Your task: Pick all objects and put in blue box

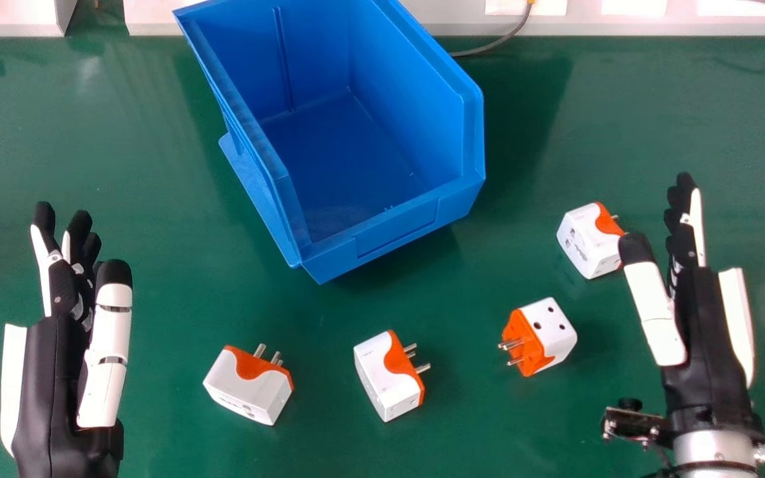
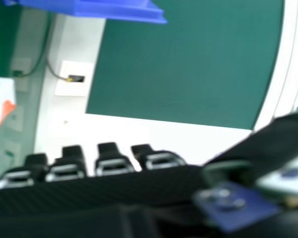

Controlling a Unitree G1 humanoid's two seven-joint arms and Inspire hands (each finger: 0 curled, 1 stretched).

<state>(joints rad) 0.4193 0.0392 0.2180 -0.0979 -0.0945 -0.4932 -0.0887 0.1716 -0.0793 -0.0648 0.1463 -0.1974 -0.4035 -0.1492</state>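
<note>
Four white and orange plug adapters lie on the green table in the head view: one (image 1: 250, 385) at left, one (image 1: 388, 376) in the middle, one (image 1: 539, 336) right of it, one (image 1: 588, 240) farther back. The blue box (image 1: 392, 232) stands behind them with a bare floor. My left hand (image 1: 57, 358) is open at the left, apart from the adapters. My right hand (image 1: 694, 318) is open at the right, its thumb beside the farthest adapter; whether they touch I cannot tell. In the right hand view, my right hand (image 2: 109, 163) shows near an adapter (image 2: 1, 103) and the blue box (image 2: 114, 9).
A white ledge (image 1: 621, 26) with a grey cable (image 1: 499, 41) runs along the table's back edge, behind the box. Green table surface (image 1: 157, 299) lies between my left hand and the box.
</note>
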